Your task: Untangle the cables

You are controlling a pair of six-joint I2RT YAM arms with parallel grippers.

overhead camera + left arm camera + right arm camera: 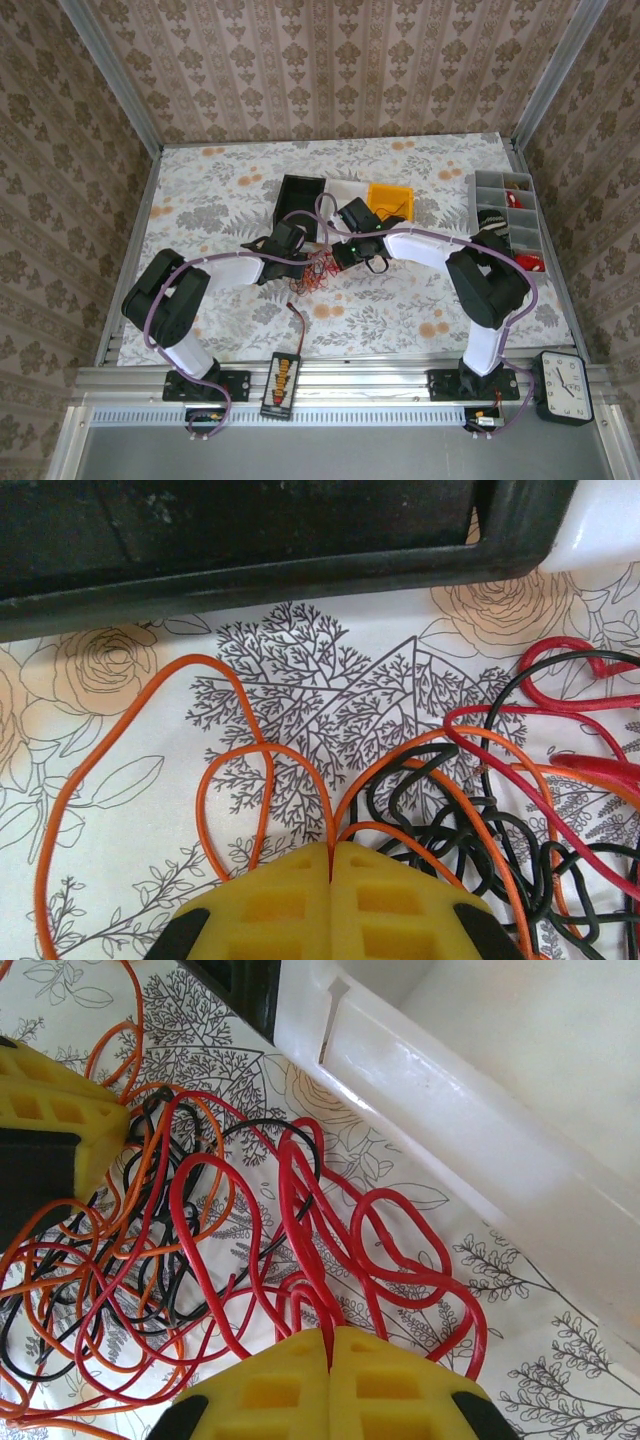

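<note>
Here, both yellow-fingered grippers pinch the tangled thin cables.
The left gripper clamps an orange strand; the right gripper clamps a red strand (beside a white plastic bin).

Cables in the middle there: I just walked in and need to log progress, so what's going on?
Two robot arms are working on a tangle of cables lying by a black bin and a white bin. The left gripper is shut on an orange cable, the right gripper on a red cable. The strands are not yet separated.
</note>
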